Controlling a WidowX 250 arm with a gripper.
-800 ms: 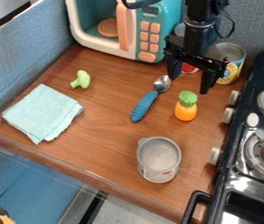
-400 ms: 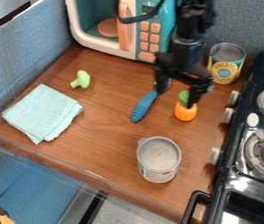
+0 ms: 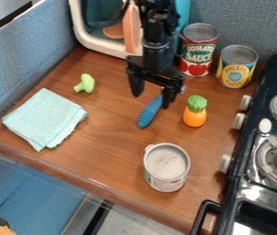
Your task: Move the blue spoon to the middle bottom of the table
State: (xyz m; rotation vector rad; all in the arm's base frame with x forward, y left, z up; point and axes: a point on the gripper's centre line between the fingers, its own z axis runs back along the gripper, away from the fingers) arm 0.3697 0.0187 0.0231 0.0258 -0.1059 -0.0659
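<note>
The black gripper (image 3: 151, 100) hangs over the upper middle of the table, its two fingers spread open with nothing between them that I can make out being held. One finger is left of the blue spoon (image 3: 149, 113), the other over its upper end. The spoon lies slanted on the wooden table (image 3: 104, 151), its ribbed blue handle pointing down and slightly left. Its metal bowl is hidden behind the gripper.
An orange toy with a green top (image 3: 195, 111) stands just right of the spoon. An open grey can (image 3: 167, 167) is below. Two food cans (image 3: 198, 51) stand behind. A cloth (image 3: 45, 118) and green toy (image 3: 85, 83) lie left; the stove (image 3: 269, 137) borders the right.
The gripper has moved left and somewhat down, from above the orange toy to over the spoon's upper part. The two food cans behind have come into full view. The spoon has not moved.
</note>
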